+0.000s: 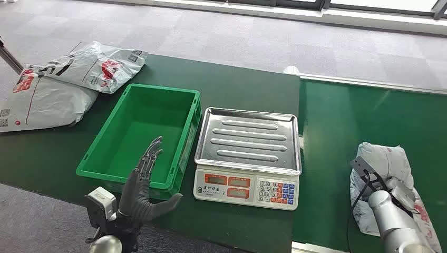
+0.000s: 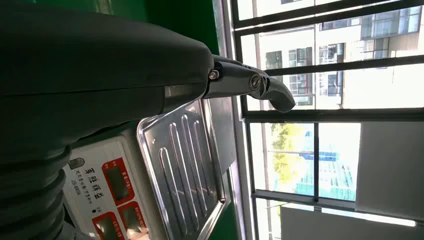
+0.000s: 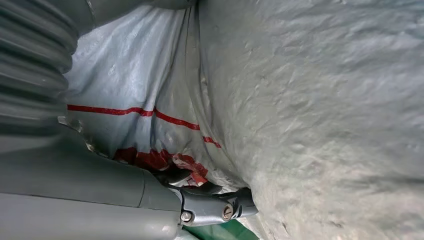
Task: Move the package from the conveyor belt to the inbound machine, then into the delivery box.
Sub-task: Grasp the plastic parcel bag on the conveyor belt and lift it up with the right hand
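Green crate (image 1: 141, 138): on the table by its front edge — holding nothing.
Scale (image 1: 248, 153): just right of crate, steel tray bare.
Package (image 1: 387, 182): on conveyor belt (image 1: 342, 132), near front edge.
Right hand (image 3: 150, 195): pressed on package — grip impossible to tell.
Left hand (image 1: 142, 184): fingers apart, over crate's front rim.

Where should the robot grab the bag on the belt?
Probably from above, around the puffy middle of the bag. It lies plump and crumpled on the belt, with no handle or stiff edge, so bunching the soft plastic gives the best hold. The right hand is already pressed against it there.
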Available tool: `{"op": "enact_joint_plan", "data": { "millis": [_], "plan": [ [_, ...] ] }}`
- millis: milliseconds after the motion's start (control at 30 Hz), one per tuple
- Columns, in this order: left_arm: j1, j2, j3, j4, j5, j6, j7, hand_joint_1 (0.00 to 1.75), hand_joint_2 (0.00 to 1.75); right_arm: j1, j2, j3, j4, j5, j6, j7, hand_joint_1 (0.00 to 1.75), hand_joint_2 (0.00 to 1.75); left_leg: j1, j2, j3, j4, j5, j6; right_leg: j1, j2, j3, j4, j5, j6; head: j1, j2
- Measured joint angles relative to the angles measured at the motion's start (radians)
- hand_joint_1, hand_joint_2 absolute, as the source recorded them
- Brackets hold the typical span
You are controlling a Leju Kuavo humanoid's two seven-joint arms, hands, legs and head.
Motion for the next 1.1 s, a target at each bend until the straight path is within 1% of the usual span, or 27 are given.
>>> {"op": "enact_joint_plan", "data": {
  "millis": [167,400,567,633,767,867,900,967,1033,1100],
  "plan": [
    [0.000,-0.001,0.000,-0.001,-0.002,0.001,0.010,0.00,1.75,-0.005,0.000,0.000,-0.002,0.020,0.002,-0.028,1.75,1.75,0.000,0.000,0.000,0.000,0.000,0.000,-0.001,0.000,0.001,0.000,0.000,0.001,0.000,0.000],
    [0.004,-0.001,0.000,-0.008,-0.002,0.003,0.014,0.00,1.75,-0.007,0.001,-0.001,-0.031,0.020,-0.045,-0.074,1.75,1.75,-0.001,0.000,0.000,0.000,0.000,0.000,-0.001,0.000,0.000,0.000,0.001,0.001,0.000,0.000],
    [0.007,-0.003,0.000,-0.012,0.000,0.004,0.017,0.00,1.75,0.000,0.005,-0.003,-0.063,0.002,-0.060,-0.108,1.75,1.75,-0.001,0.000,0.000,0.000,0.000,0.000,-0.001,0.000,0.000,0.000,0.001,0.001,0.000,0.000],
    [0.007,-0.003,0.000,-0.014,0.000,0.004,0.017,0.00,1.75,0.003,0.008,-0.003,-0.075,-0.021,-0.063,-0.142,1.75,1.75,-0.001,0.000,0.000,0.000,0.000,0.000,-0.001,0.000,0.000,0.000,0.001,0.000,0.000,0.000],
    [0.008,-0.003,0.000,-0.016,0.000,0.004,0.018,0.00,1.75,0.013,0.020,-0.008,-0.110,-0.094,-0.066,-0.263,1.75,1.75,-0.001,0.000,-0.001,0.000,0.000,0.000,-0.001,0.000,-0.001,0.000,0.001,0.000,0.000,0.000],
    [0.011,-0.003,0.000,-0.020,-0.001,0.004,0.019,0.00,1.75,0.019,0.031,-0.009,-0.139,-0.112,-0.076,-0.290,1.75,1.75,-0.001,0.000,-0.002,0.000,0.000,0.000,-0.001,0.000,-0.002,0.000,0.001,0.000,0.000,0.000],
    [0.013,-0.003,0.000,-0.022,-0.001,0.004,0.019,0.00,1.75,0.025,0.035,-0.009,-0.152,-0.121,-0.093,-0.309,1.75,1.75,-0.001,0.000,-0.002,0.000,0.000,0.000,-0.001,0.000,-0.002,0.000,0.001,0.000,0.000,0.000],
    [0.019,-0.003,0.000,-0.027,-0.003,0.004,0.017,0.00,1.75,0.048,0.050,-0.009,-0.213,-0.168,-0.173,-0.389,1.75,1.75,-0.001,-0.001,-0.004,0.000,0.001,0.000,-0.001,-0.001,-0.003,0.001,0.001,0.000,0.000,0.000],
    [0.024,-0.003,0.001,-0.032,-0.005,0.005,0.010,0.00,1.75,0.080,0.077,-0.004,-0.322,-0.244,-0.292,-0.500,1.75,1.75,-0.001,-0.001,-0.005,-0.001,0.001,-0.001,-0.001,-0.001,-0.004,0.001,0.001,0.000,0.000,0.000],
    [0.025,-0.004,0.001,-0.033,-0.007,0.013,-0.003,0.00,1.75,0.114,0.112,0.017,-0.468,-0.325,-0.440,-0.609,1.75,1.75,-0.001,-0.001,-0.005,-0.001,0.001,-0.001,-0.001,-0.001,-0.006,0.001,0.001,0.000,0.000,0.000]
  ]
}}
